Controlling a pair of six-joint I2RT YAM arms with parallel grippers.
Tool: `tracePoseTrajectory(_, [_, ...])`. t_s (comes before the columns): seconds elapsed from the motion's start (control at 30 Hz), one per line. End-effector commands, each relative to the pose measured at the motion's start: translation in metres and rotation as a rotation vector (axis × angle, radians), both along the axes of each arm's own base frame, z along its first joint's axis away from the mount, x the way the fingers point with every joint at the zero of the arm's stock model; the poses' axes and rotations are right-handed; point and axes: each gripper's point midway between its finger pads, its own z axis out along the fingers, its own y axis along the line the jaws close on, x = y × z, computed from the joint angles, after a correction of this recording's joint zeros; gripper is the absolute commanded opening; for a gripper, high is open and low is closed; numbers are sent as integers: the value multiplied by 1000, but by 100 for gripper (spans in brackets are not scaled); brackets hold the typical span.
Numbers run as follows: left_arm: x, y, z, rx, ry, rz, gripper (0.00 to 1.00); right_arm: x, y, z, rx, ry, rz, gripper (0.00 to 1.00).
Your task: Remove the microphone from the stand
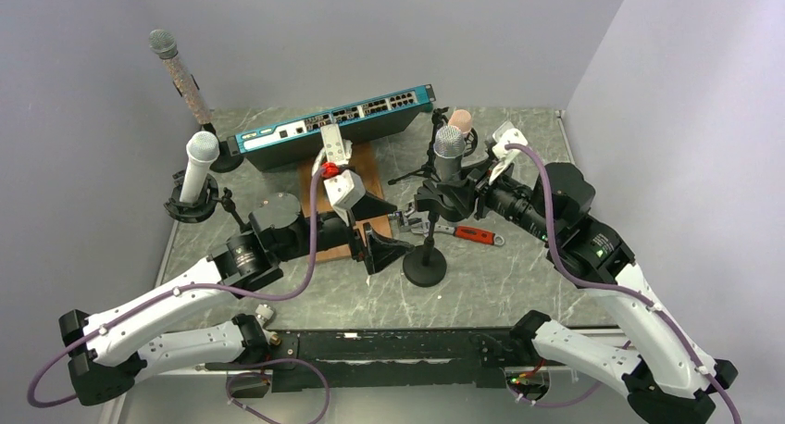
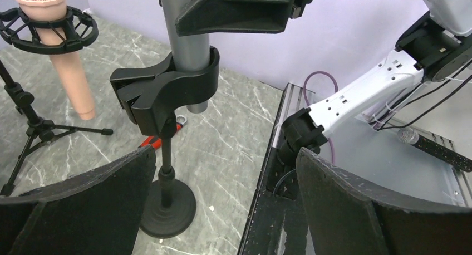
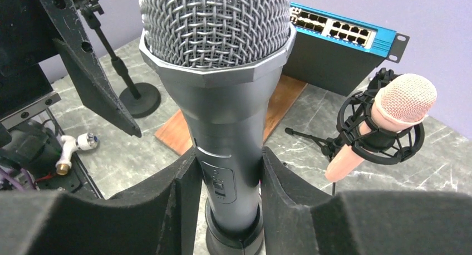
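Observation:
A grey microphone stands upright in the black clip of a round-based stand at the table's middle. My right gripper is shut on the microphone's body just above the clip, with a pad on each side. My left gripper is open and empty, left of the stand's pole. In the left wrist view its jaws are wide apart, and the clip, pole and base stand ahead by the left finger, apart from it.
A pink microphone in a shock mount on a tripod stands just behind. A blue network switch and a wooden board lie at the back. A red-handled wrench lies right of the stand. White and glitter microphones stand far left.

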Motion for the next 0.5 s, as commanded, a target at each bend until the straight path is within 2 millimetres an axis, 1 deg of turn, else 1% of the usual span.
tracePoseTrajectory(0.0, [-3,3,23,-75,-59,-3,99,2,3,9,-18,-57,20,32])
tracePoseTrajectory(0.1, [15,12,14,-26,-36,113,99,0,4,8,-20,-64,34,19])
tracePoseTrajectory(0.17, [16,15,12,30,-79,107,100,-2,6,9,-25,-74,53,9])
tracePoseTrajectory(0.2, [15,15,11,69,-101,84,99,-3,7,9,-30,-82,65,1])
tracePoseTrajectory(0.27, [12,16,12,126,-132,35,99,-9,15,6,-38,-95,128,0])
tracePoseTrajectory(0.3, [12,17,13,138,-141,19,99,-15,21,4,-44,-109,185,0])
tracePoseTrajectory(0.37, [13,21,16,137,-150,3,99,-25,31,1,-43,-117,276,0])
tracePoseTrajectory(0.47, [18,31,23,101,-170,15,100,-38,44,5,-7,-116,377,0])
